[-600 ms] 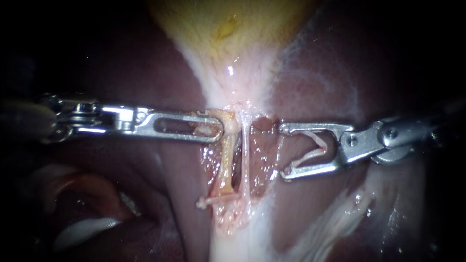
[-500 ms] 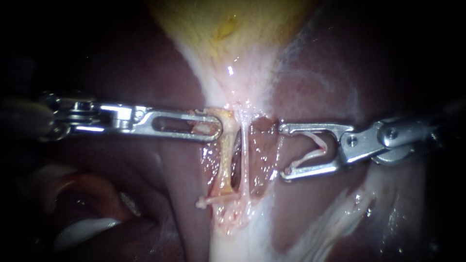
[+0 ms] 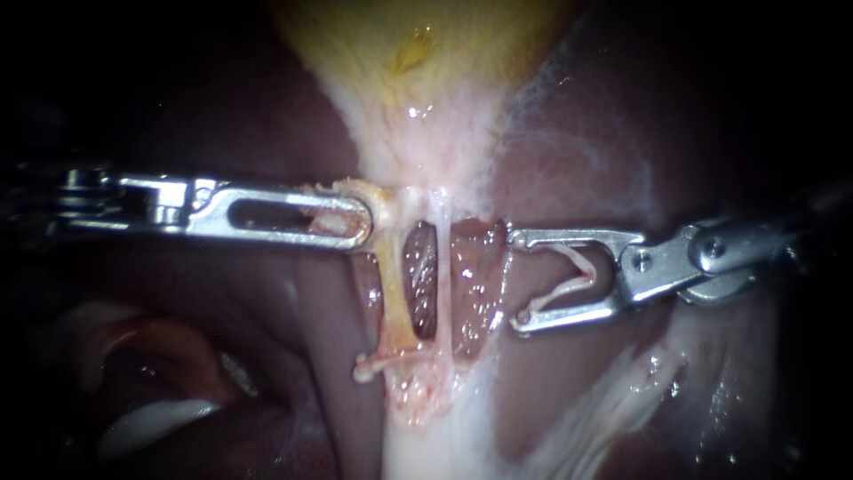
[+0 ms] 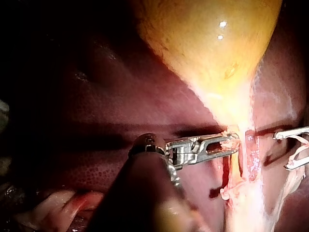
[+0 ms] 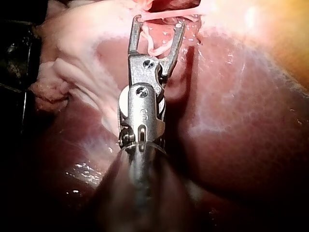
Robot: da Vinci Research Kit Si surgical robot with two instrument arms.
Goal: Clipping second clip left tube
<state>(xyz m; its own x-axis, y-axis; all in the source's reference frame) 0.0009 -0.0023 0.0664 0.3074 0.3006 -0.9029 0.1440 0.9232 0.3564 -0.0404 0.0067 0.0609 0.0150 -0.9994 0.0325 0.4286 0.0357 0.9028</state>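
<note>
- At the centre of the endoscope view, the left tube (image 3: 394, 284) runs down from the neck of the gallbladder (image 3: 418, 62). It is yellowish, and its top end bends toward the left instrument.
- Just beside it, on the side toward the right instrument, lies the right tube (image 3: 442, 276), a thin pale strand. A dark oval gap (image 3: 422, 280) separates the two tubes.
- Left instrument (image 3: 360, 222): the shaft enters level from the left. The slotted jaws lie together, clamped on the top end of the left tube. Yellowish tissue wraps the tip and shows through the slot.
- Right instrument (image 3: 517, 278): the shaft enters from the right. The jaws are spread wide with the tips facing the tubes, near the right tube but apart from it. A strip of raw red tissue lies between tips and tube.
- Clip (image 3: 573, 271): a pale V seated between the right jaws, one leg reaching each jaw. Its apex points toward the hinge and its open end faces the tubes.
- Left wrist view: the left instrument's jaws grip where the gallbladder narrows; the right instrument's spread tips lie ahead, beyond both tubes.
- Right wrist view: the clip sits between the wide jaws, with pale tissue just ahead of the tips.
- Liver (image 3: 222, 293): dark red on both sides of the tubes.
</note>
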